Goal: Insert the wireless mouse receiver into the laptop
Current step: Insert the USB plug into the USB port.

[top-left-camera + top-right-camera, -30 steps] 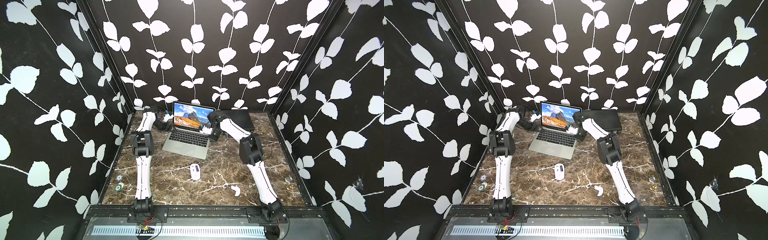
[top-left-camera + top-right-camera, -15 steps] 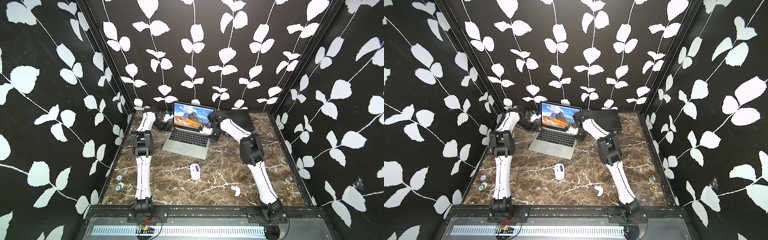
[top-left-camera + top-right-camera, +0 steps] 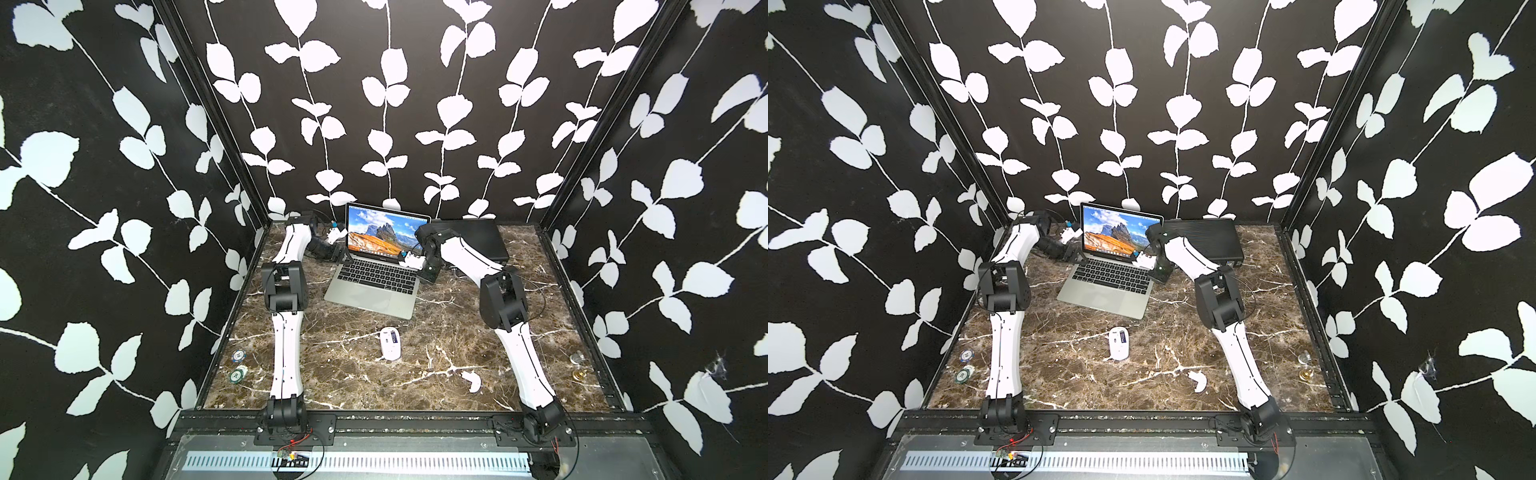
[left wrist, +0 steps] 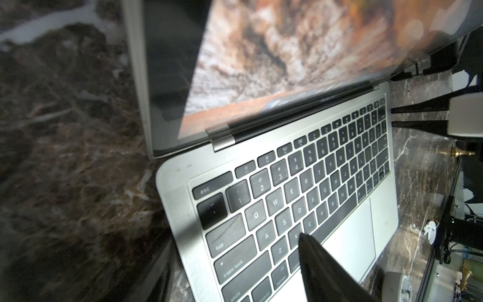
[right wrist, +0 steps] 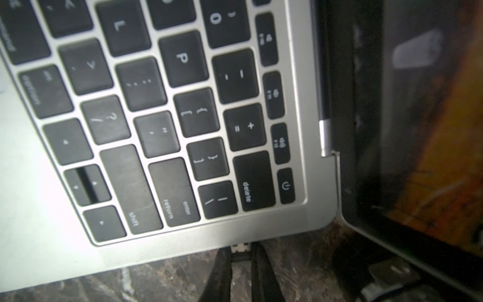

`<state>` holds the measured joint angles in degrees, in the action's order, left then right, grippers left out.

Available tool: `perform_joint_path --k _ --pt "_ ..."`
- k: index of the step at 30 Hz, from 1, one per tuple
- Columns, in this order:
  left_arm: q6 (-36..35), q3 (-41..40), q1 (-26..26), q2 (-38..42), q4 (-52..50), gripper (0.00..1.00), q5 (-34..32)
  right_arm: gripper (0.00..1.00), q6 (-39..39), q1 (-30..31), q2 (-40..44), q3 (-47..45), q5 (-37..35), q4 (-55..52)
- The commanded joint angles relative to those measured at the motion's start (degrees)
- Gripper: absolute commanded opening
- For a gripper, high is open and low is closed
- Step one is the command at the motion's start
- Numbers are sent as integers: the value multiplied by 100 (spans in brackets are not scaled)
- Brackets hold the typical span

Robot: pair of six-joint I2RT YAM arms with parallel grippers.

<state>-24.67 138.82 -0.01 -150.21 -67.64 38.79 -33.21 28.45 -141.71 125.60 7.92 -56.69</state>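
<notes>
Receiver (image 5: 241, 250) at laptop (image 5: 31, 209) edge
Right gripper (image 5: 241, 261) pinches it, left gripper (image 3: 340, 254) gapes empty. Tilted push may jam it or shift laptop.

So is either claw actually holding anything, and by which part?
The right gripper pinches the receiver by its black end, metal plug at the edge of the laptop. The left gripper is open, empty.

I see my right tool (image 5: 241, 258) pinching the wireless mouse receiver (image 5: 240, 248), its tip meeting the laptop (image 5: 300, 217) at the side edge nearest the backslash key, above the marbled table (image 5: 156, 282).
</notes>
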Motion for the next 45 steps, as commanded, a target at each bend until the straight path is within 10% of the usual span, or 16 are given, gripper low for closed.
perform_joint_path --k 1,45 --pt "-78 -34 -91 -138 -312 75 68 6 -10 48 -27 198 104 -399" --pt "-187 -119 -215 -8 -377 73 243 11 709 196 715 -1023 270 1786"
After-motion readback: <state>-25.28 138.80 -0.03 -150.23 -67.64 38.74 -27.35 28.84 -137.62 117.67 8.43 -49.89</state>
